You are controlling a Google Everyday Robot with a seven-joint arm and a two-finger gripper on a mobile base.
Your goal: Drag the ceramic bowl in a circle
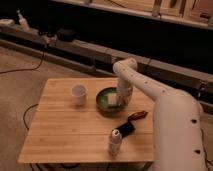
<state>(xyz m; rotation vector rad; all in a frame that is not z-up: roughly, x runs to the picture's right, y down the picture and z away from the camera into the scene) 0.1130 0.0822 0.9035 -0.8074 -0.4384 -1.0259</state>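
Wooden table: slatted top, seen from above and in front; it bears every object named below.

Robot arm: white, rising from the base at the right and bending down over the far right part of the table.

Ceramic bowl: dark green and glossy, wide and shallow. It sits right of centre in the far half of the table and holds a pale block.

Gripper: lowered into the right side of the bowl, just beside the block. Whether it clamps the rim or only presses on the dish cannot be told from here.

White cup: upright, near the bowl's left edge but apart from it.

Small bottle: upright, near the front edge, well apart from the bowl.

Dark object and red-handled item: lying between the bowl and the bottle, close to the bowl's near right side.

Hazards, as judged: a wide circle would drive the bowl into the cup on the leftward arc, or into the red-handled item on the near arc. The glossy surface may let the gripper slip, leaving the bowl behind. Excess downward pressure at one side could tilt the dish and shift the block.
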